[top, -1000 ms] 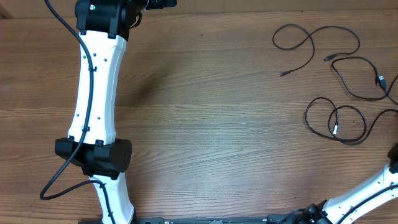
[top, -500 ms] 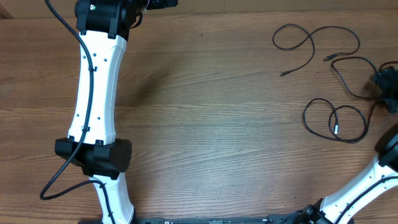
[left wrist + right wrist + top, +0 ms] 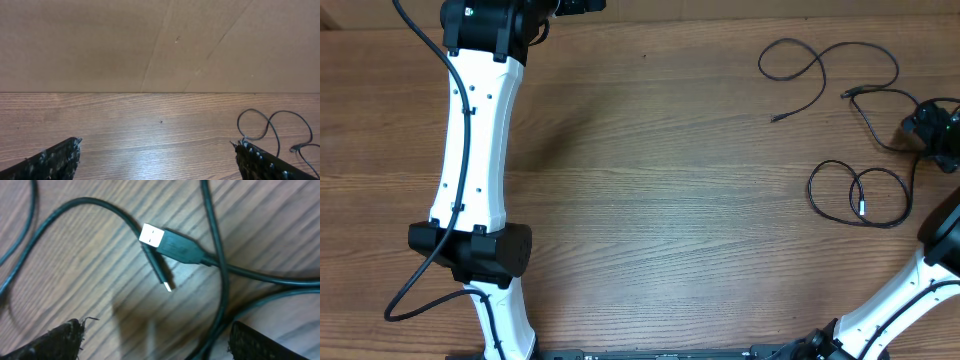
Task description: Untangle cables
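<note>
Right wrist view first: the right hand (image 3: 157, 325) hangs low over the tangle. Its two fingers are spread wide at the bottom corners with nothing between them, so it's empty and poised. Directly beneath, a black plug with a bright silvery tip (image 3: 159, 239) lies across a slimmer black plug (image 3: 159, 272), and just at 3 o'clock of them two of the thin black cables (image 3: 220, 266) cross. My read is that the hand sits here to pick one strand off that crossing.

Overhead now: all three cables lie around 2 to 3 o'clock on the pale wood-grain worktop (image 3: 670, 200). There's a loose loop (image 3: 820, 62) farthest out, a middle cable running under the right hand, and a double loop (image 3: 861, 200) nearer the arm bases.

The left hand (image 3: 156, 144) waits up near 11 o'clock, fingers wide, holding nothing and well apart from the tangle, probably parked out of the way. Past the worktop's far edge a plain brown board (image 3: 100, 45) closes off the room.
</note>
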Controlling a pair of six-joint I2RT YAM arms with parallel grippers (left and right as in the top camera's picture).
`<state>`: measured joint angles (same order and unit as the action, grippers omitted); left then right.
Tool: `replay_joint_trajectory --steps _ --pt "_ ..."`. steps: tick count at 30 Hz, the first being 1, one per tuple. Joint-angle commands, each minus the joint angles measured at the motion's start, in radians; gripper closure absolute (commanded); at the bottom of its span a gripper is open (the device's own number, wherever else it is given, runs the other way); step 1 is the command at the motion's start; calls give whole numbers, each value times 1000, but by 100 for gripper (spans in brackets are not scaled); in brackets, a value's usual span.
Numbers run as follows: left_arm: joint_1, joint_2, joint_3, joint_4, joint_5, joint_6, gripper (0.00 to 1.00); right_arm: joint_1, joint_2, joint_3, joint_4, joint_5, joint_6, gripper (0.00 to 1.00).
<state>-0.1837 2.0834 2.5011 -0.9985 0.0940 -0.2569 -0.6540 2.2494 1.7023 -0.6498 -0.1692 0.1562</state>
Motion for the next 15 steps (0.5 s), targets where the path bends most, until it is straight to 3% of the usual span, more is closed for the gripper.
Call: replay_joint_trajectory --steps 1,15 --pt "-8 -17 16 4 11 -13 0 -3 2 0 -15 92 8 6" --pt "-8 -17 16 4 11 -13 0 -3 2 0 -209 206 197 7"
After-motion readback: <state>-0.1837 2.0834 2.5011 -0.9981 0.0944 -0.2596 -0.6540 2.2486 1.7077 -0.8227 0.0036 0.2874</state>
